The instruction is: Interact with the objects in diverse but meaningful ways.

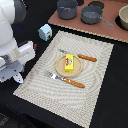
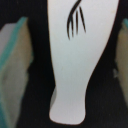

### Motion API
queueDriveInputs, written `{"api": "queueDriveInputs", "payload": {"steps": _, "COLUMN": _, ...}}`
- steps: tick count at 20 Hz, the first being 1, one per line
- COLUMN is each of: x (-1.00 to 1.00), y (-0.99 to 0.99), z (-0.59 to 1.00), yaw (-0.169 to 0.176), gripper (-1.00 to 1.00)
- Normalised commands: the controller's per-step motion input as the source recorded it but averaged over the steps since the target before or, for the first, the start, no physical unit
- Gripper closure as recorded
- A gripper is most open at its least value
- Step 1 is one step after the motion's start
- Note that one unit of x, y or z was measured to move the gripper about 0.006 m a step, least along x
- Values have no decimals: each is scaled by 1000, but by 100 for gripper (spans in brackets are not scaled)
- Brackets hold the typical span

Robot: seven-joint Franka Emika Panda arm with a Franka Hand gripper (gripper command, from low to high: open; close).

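In the wrist view a white scoop-like piece (image 2: 75, 60) with a black mark lies on a dark surface between my gripper's (image 2: 65, 75) two fingers. The left finger (image 2: 12, 75) and the right one (image 2: 123, 55) stand apart from it, with a dark gap on each side, so the gripper is open. In the exterior view the gripper (image 1: 15, 75) hangs low at the placemat's left edge, and the arm hides most of the white piece. A yellow pack (image 1: 69, 63) lies on a round plate (image 1: 60, 66). A light blue-and-white box (image 1: 45, 31) stands behind the mat. No dark reddish-brown stick shows.
A striped placemat (image 1: 92, 85) carries the plate, a fork (image 1: 66, 79) and a knife (image 1: 80, 56), both with orange-brown handles. Two dark pots (image 1: 67, 7) (image 1: 92, 14) and a bowl (image 1: 123, 19) sit on a brown board (image 1: 115, 32) at the back.
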Motion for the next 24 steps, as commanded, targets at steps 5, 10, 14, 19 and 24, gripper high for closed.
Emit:
{"api": "queueDriveInputs", "payload": {"steps": 5, "x": -125, "y": 305, "z": 983, "yaw": -18, "gripper": -100}}
{"api": "queueDriveInputs", "payload": {"steps": 10, "x": -1, "y": 536, "z": 950, "yaw": -13, "gripper": -100}}
{"api": "queueDriveInputs", "payload": {"steps": 14, "x": -1, "y": 654, "z": 701, "yaw": -4, "gripper": -100}}
{"api": "queueDriveInputs", "payload": {"steps": 19, "x": 0, "y": 677, "z": 525, "yaw": 0, "gripper": -100}}
{"api": "queueDriveInputs", "payload": {"steps": 24, "x": -35, "y": 792, "z": 253, "yaw": 0, "gripper": -100}}
